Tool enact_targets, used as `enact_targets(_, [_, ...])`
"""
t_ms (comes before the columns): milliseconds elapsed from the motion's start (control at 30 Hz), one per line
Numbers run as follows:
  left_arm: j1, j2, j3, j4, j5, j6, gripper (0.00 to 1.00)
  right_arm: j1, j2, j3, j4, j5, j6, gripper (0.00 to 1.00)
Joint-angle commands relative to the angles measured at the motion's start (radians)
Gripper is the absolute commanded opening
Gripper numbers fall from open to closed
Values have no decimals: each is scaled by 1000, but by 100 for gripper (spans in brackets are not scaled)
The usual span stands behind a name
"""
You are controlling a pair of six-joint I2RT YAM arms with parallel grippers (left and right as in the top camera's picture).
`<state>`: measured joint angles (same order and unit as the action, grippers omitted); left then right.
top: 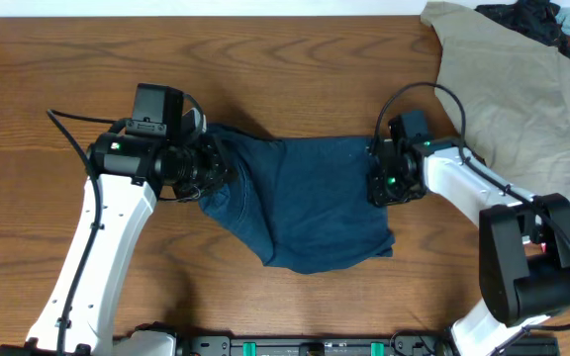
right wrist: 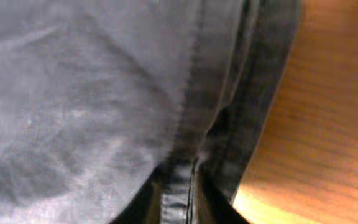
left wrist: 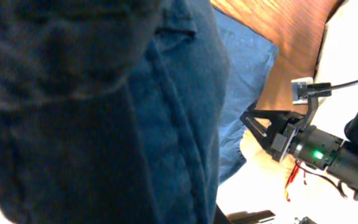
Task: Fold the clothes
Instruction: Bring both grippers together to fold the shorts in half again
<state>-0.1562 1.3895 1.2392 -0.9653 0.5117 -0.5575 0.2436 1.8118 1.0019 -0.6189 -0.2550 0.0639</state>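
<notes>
The dark navy shorts (top: 310, 203) lie in the middle of the wooden table, bunched at the left and spread toward the right. My left gripper (top: 214, 170) is shut on the shorts' left edge; the left wrist view is filled by dark denim (left wrist: 104, 112) with a seam, the fingers hidden behind it. My right gripper (top: 376, 180) is closing on the shorts' right edge; the right wrist view shows a hem strip (right wrist: 180, 193) between its fingers. The right arm also shows in the left wrist view (left wrist: 316, 149).
A large khaki-beige garment (top: 522, 84) lies at the back right, with dark clothes (top: 532, 20) heaped at the corner. Bare wood table (top: 265, 59) lies behind and in front of the shorts. A black bar (top: 315, 346) runs along the front edge.
</notes>
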Motion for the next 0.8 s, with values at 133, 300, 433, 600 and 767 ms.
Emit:
enact_targets(133, [-130, -8, 28, 93, -8, -60, 6, 69, 23, -118, 69, -4, 82, 1])
enact_targets(300, [-270, 29, 27, 201, -15, -136, 6, 105, 23, -129, 66, -3, 90, 1])
enact_targets(433, [-380, 90, 27, 266, -53, -228, 7, 122, 23, -129, 66, -4, 124, 1])
enact_targets(600, [-491, 154, 27, 364, -49, -270, 56, 129, 23, -129, 64, -2, 122, 32])
enact_targets(767, [-491, 141, 27, 368, -49, -208, 63, 100, 23, -124, -5, 122, 149, 47])
